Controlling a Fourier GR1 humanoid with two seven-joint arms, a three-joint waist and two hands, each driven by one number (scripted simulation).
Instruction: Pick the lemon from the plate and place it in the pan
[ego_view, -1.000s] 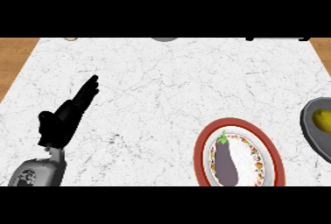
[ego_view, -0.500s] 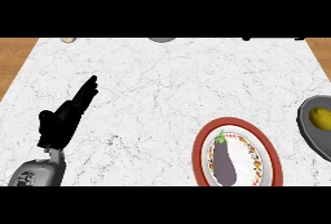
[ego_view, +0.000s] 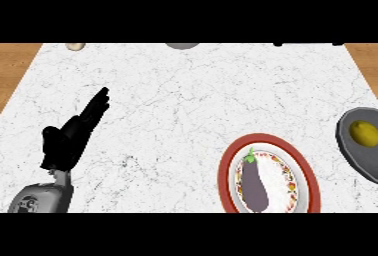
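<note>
A: Where did the lemon (ego_view: 362, 132) sit?

B: In the pan (ego_view: 348, 146), at the right edge of the counter (ego_view: 184, 100). Pan was cut off by the frame, lemon lay near its middle. I'd call the placing done.

A: And the plate (ego_view: 225, 187)?

B: Just left of the pan, near the front edge. Red rim, patterned centre. Only an eggplant (ego_view: 255, 182) lay on it, lengthwise, green stem end pointing away from the robot. No lemon there.

A: Hands?

B: Left hand (ego_view: 70, 137) stood at the left side, fingers straight and together, pointing up and away, holding nothing. Well apart from plate and pan. Looked parked, my guess so it stayed out of the working side. Right hand wasn't visible at all.

A: Lemon's look?

B: Small, roundish, plain yellow, darker on 1 side. Sat clear of the pan's rim, nothing touching it. Dark grey pan made it easy to spot.

A: Anything else?

B: 3 small items at the far edge, too cropped to name.
</note>
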